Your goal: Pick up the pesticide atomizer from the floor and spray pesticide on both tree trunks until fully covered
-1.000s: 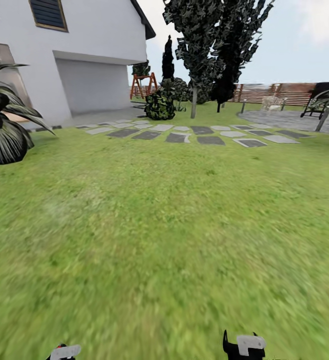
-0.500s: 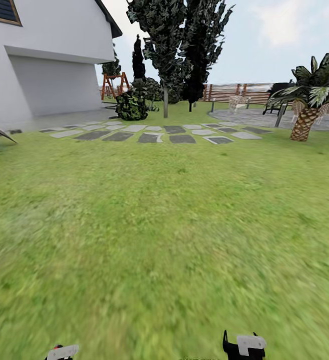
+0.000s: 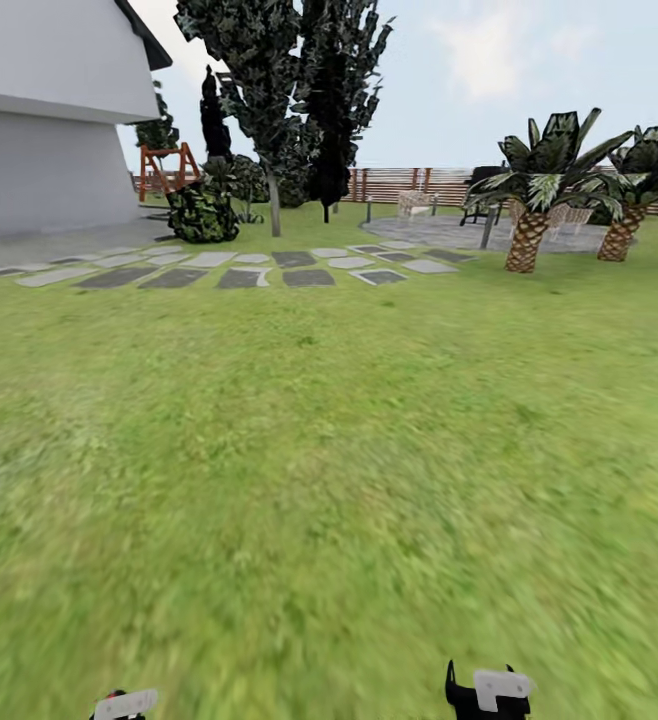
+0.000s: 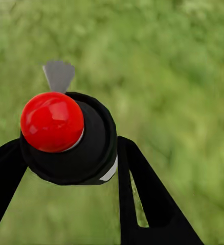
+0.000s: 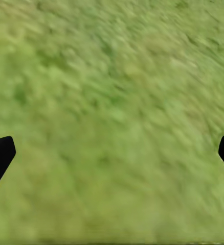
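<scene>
**Sprayer** [image 4: 71,138]: black, round-bodied, with a glossy red ball on top and a grey fan-shaped tip beside it. It sits between the two black fingers of the left gripper [image 4: 66,163], apparently clamped, above blurred grass.

**Lawn** [image 3: 329,450]: wide and green, crossed far off by a row of grey stepping stones [image 3: 259,277].

**Fence** [image 3: 399,183]: reddish-brown slats along the far edge.

**Tree** [image 3: 254,50]: blocky dark green crown on a pale, bare, upright trunk [image 3: 274,205], just beyond the stones.

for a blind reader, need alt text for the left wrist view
A black atomizer with a round red top sits between the left end effector's two black fingers. A small grey nozzle tip pokes out behind it, above blurred green lawn.
</scene>
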`<state>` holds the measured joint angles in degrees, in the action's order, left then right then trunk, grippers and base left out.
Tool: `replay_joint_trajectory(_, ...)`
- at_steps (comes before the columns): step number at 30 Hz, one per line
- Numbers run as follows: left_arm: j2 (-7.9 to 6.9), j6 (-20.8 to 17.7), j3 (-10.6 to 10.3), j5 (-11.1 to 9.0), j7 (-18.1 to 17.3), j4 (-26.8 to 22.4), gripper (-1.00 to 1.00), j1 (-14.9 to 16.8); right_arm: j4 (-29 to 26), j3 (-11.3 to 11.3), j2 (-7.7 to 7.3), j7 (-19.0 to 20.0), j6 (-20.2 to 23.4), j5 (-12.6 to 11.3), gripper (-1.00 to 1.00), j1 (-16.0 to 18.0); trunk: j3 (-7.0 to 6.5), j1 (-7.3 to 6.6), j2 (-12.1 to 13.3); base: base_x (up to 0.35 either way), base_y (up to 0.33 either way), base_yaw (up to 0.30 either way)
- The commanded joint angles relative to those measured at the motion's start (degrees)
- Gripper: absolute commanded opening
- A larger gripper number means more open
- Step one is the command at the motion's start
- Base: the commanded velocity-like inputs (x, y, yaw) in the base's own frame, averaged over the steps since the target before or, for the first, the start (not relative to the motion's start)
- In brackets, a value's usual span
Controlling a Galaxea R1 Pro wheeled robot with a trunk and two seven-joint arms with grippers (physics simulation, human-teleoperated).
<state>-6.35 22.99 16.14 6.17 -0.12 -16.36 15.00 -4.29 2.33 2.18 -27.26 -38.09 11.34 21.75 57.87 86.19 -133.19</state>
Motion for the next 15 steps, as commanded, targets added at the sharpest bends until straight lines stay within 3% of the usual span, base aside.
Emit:
replay_joint_trajectory(1, 0.02, 0.2, 0.4, 0.6, 0.0, 0.0, -1.0, 0.0, 0.1, 0.2, 0.02, -0.6, 0.1, 0.4, 1.0, 0.0, 0.05, -0.01, 0.0, 0.0, -0.275, -0.299)
replay_joint_trajectory(15, -0.14, 0.2, 0.5, 0.6, 0.0, 0.1, -1.0, 0.0, 0.1, 0.2, 0.02, -0.6, 0.1, 0.4, 1.0, 0.0, 0.05, -0.01, 0.0, 0.03, -0.275, -0.299)
